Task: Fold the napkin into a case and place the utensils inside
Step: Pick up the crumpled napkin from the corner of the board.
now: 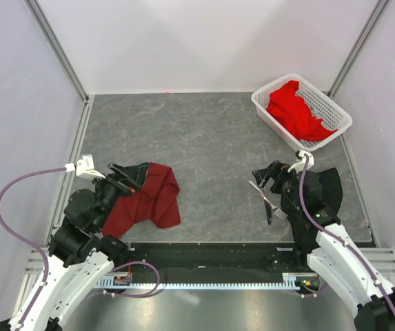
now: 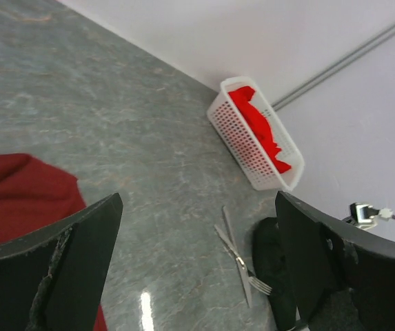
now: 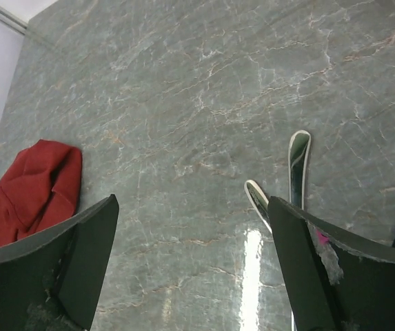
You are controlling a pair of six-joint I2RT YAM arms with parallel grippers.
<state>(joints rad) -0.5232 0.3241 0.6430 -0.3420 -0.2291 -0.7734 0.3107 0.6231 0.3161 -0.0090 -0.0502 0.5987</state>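
Observation:
The dark maroon napkin (image 1: pixel 150 198) lies crumpled on the table at the left, also seen in the left wrist view (image 2: pixel 19 193) and the right wrist view (image 3: pixel 33 187). No case is in view. My left gripper (image 1: pixel 127 175) hangs open over the napkin's far-left part, and nothing sits between its fingers (image 2: pixel 198 207). The utensils, a silver fork and knife (image 1: pixel 269 198), lie crossed on the table at the right (image 2: pixel 237 256). My right gripper (image 1: pixel 269 176) stands open just above their far ends, with the knife (image 3: pixel 299 165) beside its right finger (image 3: pixel 193 203).
A white lattice basket (image 1: pixel 262 103) holding bright red cloth (image 1: pixel 295 110) stands at the back right corner, its wall also visible from the left wrist (image 2: pixel 233 131). White walls with metal rails close in the table on three sides.

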